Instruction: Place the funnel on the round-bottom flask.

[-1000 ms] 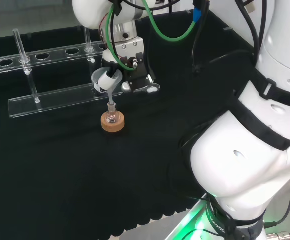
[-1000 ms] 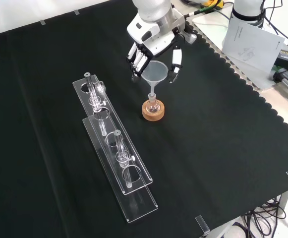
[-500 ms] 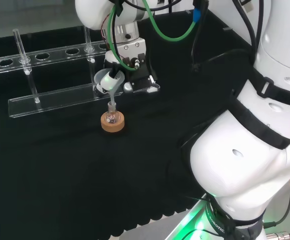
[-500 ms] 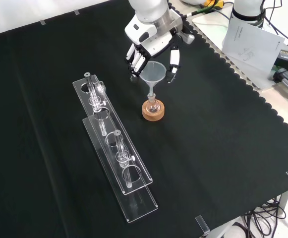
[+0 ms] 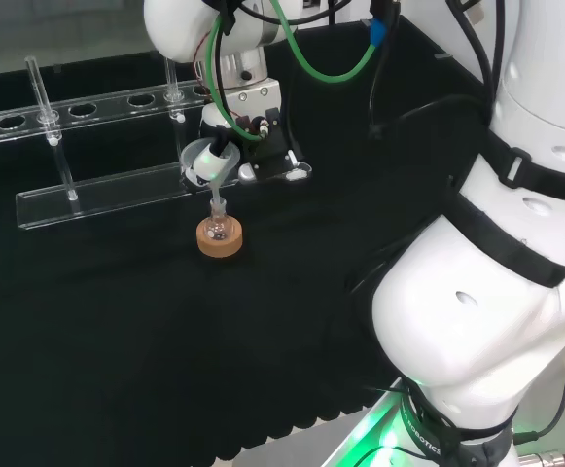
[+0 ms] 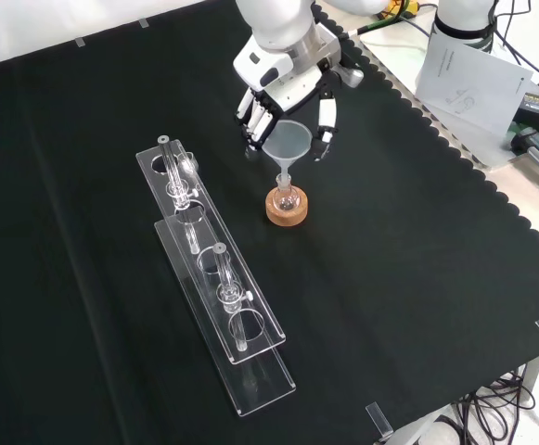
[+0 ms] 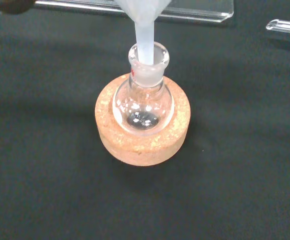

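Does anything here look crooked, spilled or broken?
Nothing stands out. The funnel has its stem in the neck of the round-bottom flask, which sits upright in its cork ring. No spill shows on the cloth.

Funnel (image 6: 288, 142) stem in the round-bottom flask (image 7: 144, 102) neck, flask on cork ring (image 7: 143, 135), right of the rack (image 6: 215, 278) in front view.

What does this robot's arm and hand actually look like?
The arm is made of big rounded glossy white links with black bands at the joints. Green and black cables loop along it. The hand is white on the back, with black and white fingers.
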